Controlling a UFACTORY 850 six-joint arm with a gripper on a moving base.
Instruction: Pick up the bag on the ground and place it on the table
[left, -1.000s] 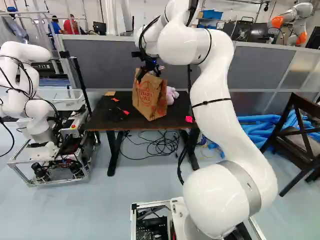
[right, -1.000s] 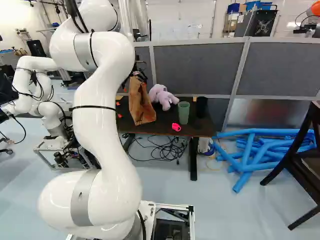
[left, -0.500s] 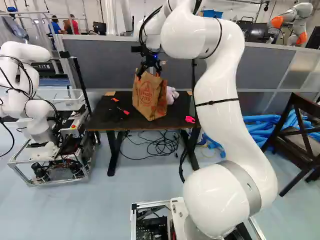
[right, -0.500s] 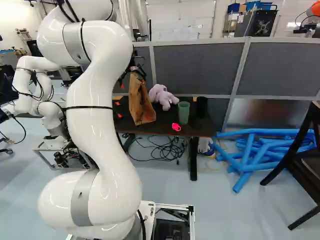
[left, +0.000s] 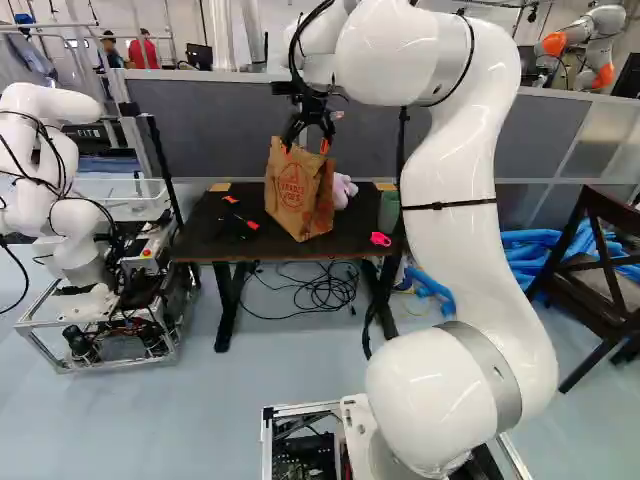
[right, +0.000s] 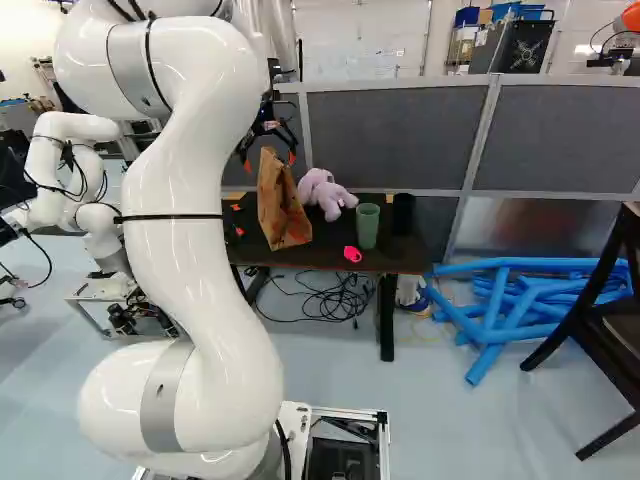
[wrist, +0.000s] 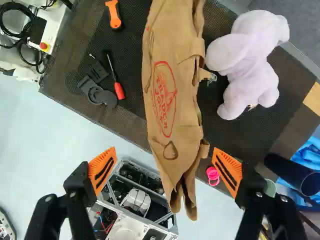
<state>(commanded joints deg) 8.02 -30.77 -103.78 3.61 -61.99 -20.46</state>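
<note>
Pink ring (right: 352, 254) seen near the dark table's (left: 215, 243) front edge. Brown paper bag (left: 292, 197) stood upright on tabletop; gripper (left: 306, 148) fingers spread wide at its top. Lilac plush toy (right: 327, 195) placed beside bag, gray partition (right: 395, 135) set behind.

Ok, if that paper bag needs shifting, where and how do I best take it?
I'd pinch the paper bag by its top edge, coming straight down, one finger per long side. It stands on the table, top uppermost, and looks slim in the wrist view, where the tool's fingers are open to either side.
</note>
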